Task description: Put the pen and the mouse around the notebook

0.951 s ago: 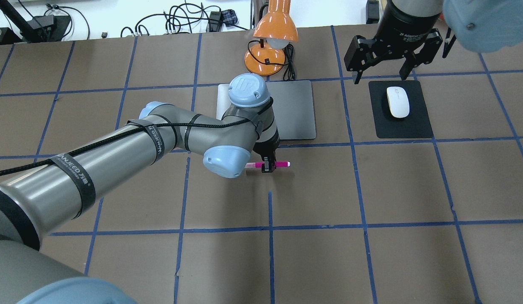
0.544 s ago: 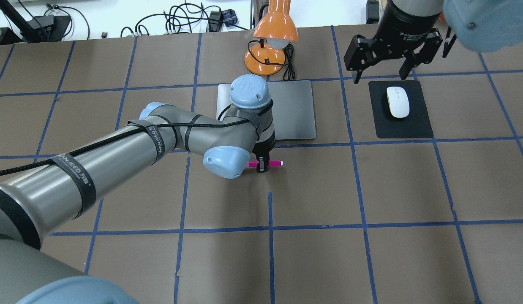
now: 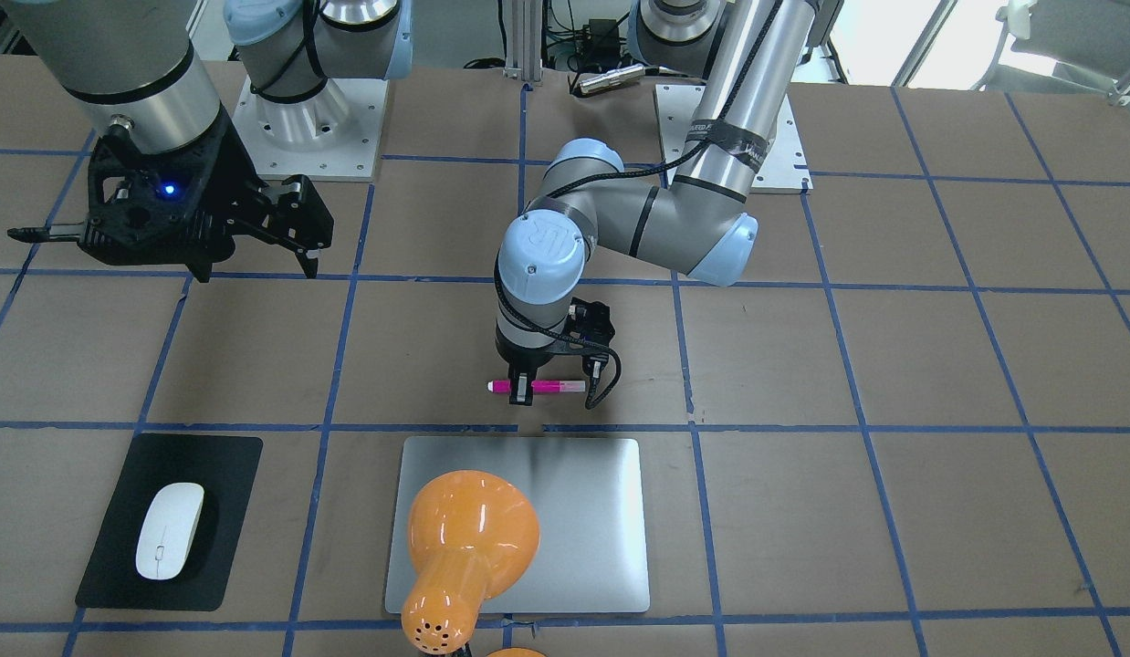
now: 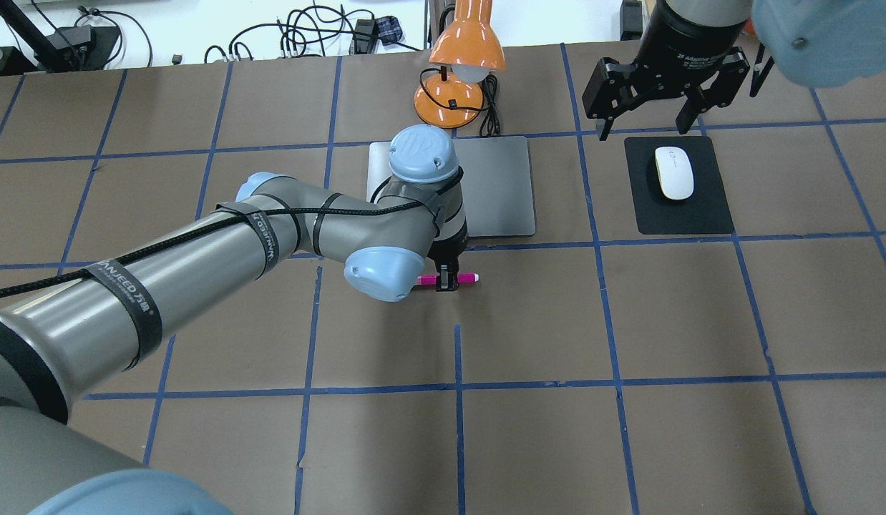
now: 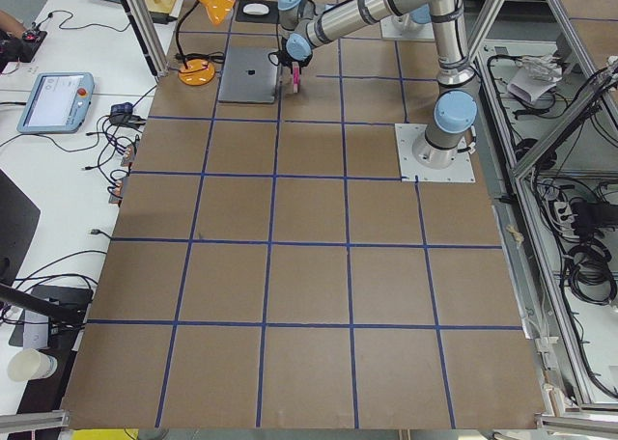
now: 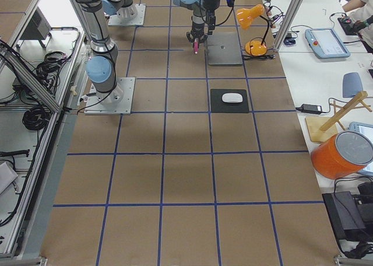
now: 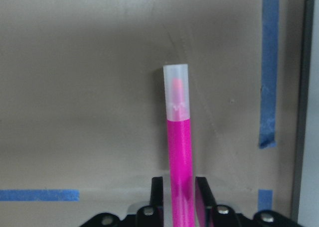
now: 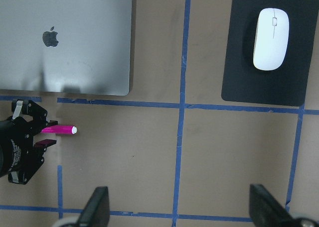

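The notebook (image 4: 497,186) lies flat on the table (image 4: 629,322), near the edge opposite the robot. A lamp (image 4: 450,100) stands behind it at that edge, its base just beyond the notebook's far side. The pen (image 4: 470,277) lies between the left gripper's opening fingers, just on the robot's side of the notebook's near edge, parallel to that edge and apart from it. To the robot's right, well apart from the notebook, the mouse (image 4: 674,172) lies on a mat (image 4: 708,214)

lamp (image 4: 466,43) beyond notebook (image 4: 497,186), open table (image 4: 629,315) either side
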### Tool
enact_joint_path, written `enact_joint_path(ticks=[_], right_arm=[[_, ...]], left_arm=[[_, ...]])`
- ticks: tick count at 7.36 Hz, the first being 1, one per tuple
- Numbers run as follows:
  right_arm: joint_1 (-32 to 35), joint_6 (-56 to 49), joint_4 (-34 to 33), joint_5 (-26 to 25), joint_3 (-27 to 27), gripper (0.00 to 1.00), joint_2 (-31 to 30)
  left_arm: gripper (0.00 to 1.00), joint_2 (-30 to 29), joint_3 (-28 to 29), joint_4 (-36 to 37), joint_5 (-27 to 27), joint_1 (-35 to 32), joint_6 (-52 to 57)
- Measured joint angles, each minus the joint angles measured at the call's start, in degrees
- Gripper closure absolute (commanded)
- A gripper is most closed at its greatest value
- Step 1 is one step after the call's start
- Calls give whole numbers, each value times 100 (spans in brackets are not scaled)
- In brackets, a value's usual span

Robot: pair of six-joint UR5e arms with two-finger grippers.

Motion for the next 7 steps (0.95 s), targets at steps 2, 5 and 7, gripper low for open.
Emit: enact_joint_path(ticks=[2,5,7], right_arm=[[5,13,5,-2,7,0,0],[1,34,12,1,6,0,-2],[4,35,8,-2,11,0,2]], left_arm=[[0,218,182,-79,-26,144,1427],[0,531,339,-668,-113,833,4075],[0,854,380,-1190,2,1453,6285]])
